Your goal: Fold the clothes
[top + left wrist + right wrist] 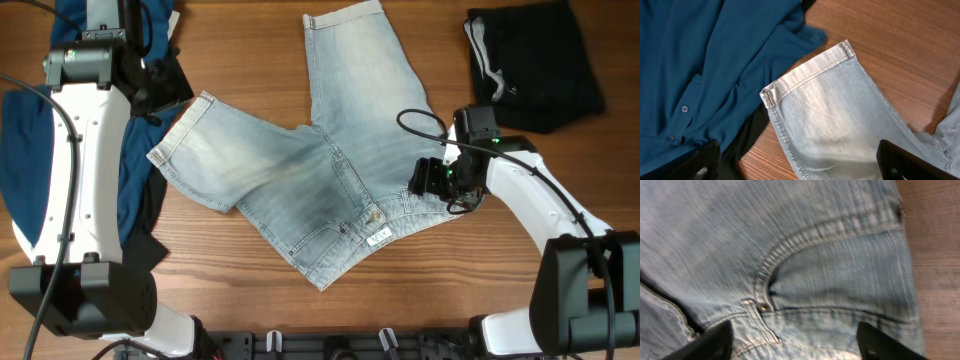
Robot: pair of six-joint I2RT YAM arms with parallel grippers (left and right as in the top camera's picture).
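Observation:
The pale-blue denim shorts [320,170] lie spread on the wooden table, legs pointing left and up, waistband with label [378,236] at the lower right. My right gripper [428,180] is down at the waistband's right end, starting to close; the right wrist view shows its fingers [795,342] straddling a front pocket and rivet [763,308]. My left gripper [160,90] is open near the left leg's hem [807,67], above the denim [840,125]. The dark-blue button shirt [695,65] lies at the far left [30,150]. The black white-drawstring shorts [535,65] sit at the upper right.
A black garment edge [150,240] shows under the blue shirt at the left. Bare wood [240,40] lies between the shorts' legs and along the front edge. The arm bases stand at the lower left and lower right.

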